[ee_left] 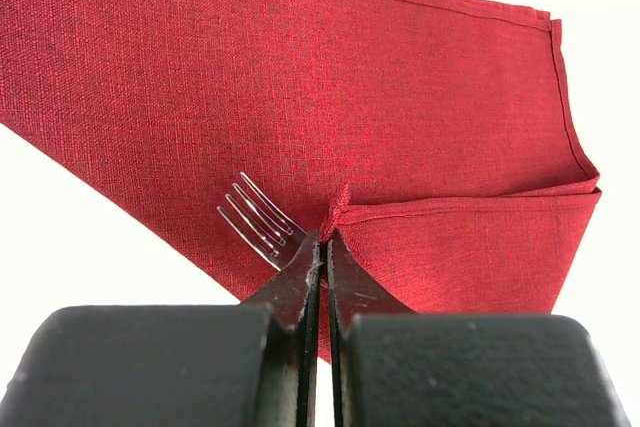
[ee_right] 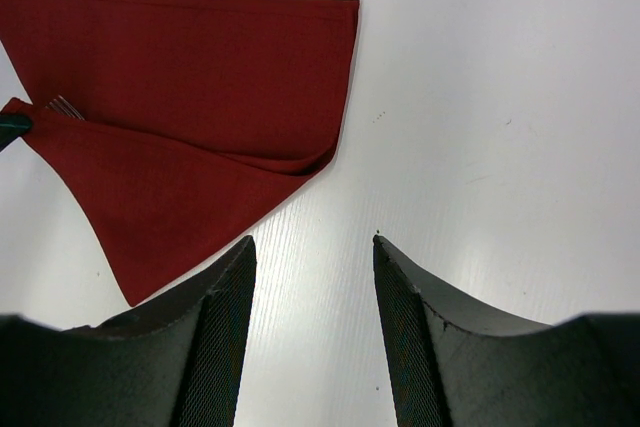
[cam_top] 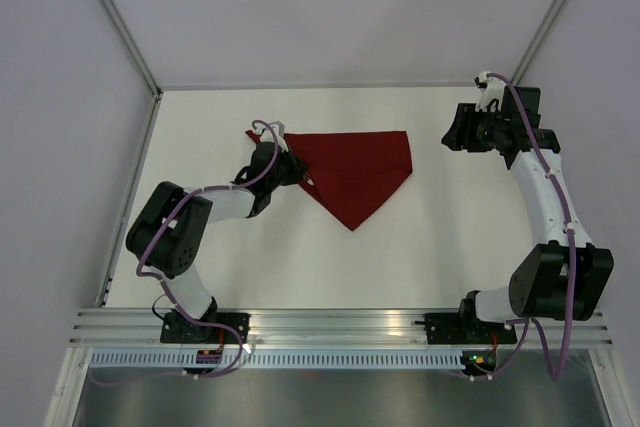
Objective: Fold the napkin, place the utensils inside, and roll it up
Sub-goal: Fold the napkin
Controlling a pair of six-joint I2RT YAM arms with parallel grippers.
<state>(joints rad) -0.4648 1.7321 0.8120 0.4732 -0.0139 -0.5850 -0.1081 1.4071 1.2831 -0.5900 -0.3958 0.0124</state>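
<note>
The dark red napkin [cam_top: 355, 172] lies folded into a triangle on the white table, its point toward the near edge. My left gripper [cam_top: 300, 175] is at its left corner, shut on a pinched bit of a folded-over flap [ee_left: 340, 205]. In the left wrist view the napkin [ee_left: 300, 77] covers much of the frame. The fork's silver tines [ee_left: 255, 217] lie on the cloth just left of my left gripper [ee_left: 325, 237]; its handle is hidden. My right gripper [cam_top: 452, 132] hovers at the back right, open and empty [ee_right: 315, 239], with the napkin [ee_right: 200, 77] and the fork tines [ee_right: 65, 107] off to its left.
The white table [cam_top: 400, 257] is bounded by grey walls at the back and sides. An aluminium rail [cam_top: 340, 322] runs along the near edge, where both arm bases are bolted.
</note>
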